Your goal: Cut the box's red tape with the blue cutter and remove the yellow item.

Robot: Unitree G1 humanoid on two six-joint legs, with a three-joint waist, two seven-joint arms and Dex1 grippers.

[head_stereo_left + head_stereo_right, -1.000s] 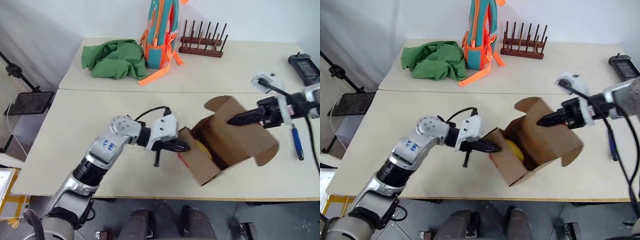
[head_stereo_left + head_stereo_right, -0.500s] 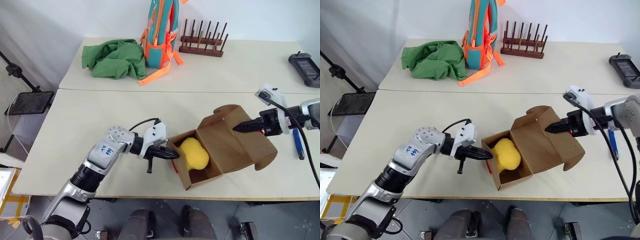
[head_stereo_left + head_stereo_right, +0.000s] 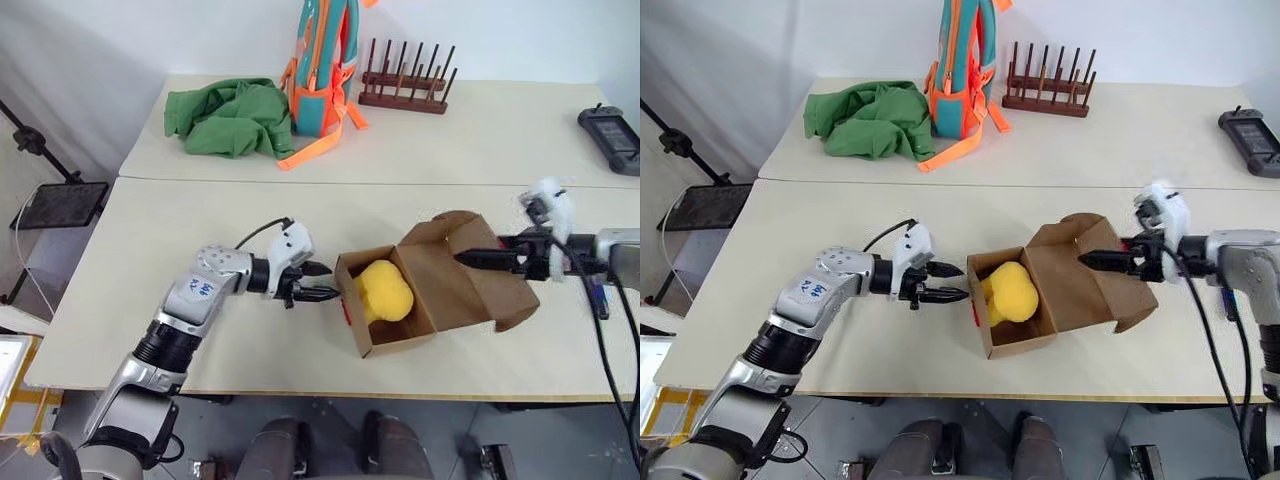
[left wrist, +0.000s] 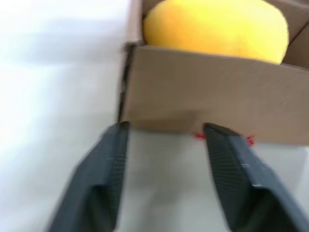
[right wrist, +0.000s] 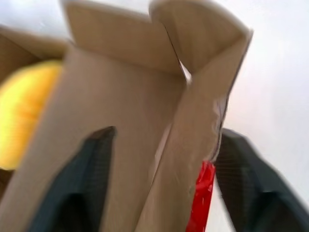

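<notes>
So the box (image 3: 435, 285) is lying open on the front table (image 3: 180, 240), near its front edge, lid flap thrown back toward the robot's right, and the yellow item (image 3: 385, 291) is sitting right there in the open compartment in plain sight. Tape's clearly done with; a bit of the red tape (image 5: 198, 198) hangs off the flap edge and another scrap peeks out at the box's left wall. Left tool (image 3: 318, 282) is just beside that left wall, fingers spread and empty, not touching the cardboard as far as I can tell. Right tool (image 3: 478, 258) sits over the flap with its fingers wide apart, one either side of the flap in the wrist view, not pinching it. If I were doing this, I'd bring one tool in from above, straight down over the yellow lump, and squeeze gently since it looks soft, with the other tool bracing the box so it doesn't slide. Watch the front edge, the box is close to it. Plenty of bare table to the left for setting it down; the blue cutter (image 3: 595, 288) lies off to the right.
</notes>
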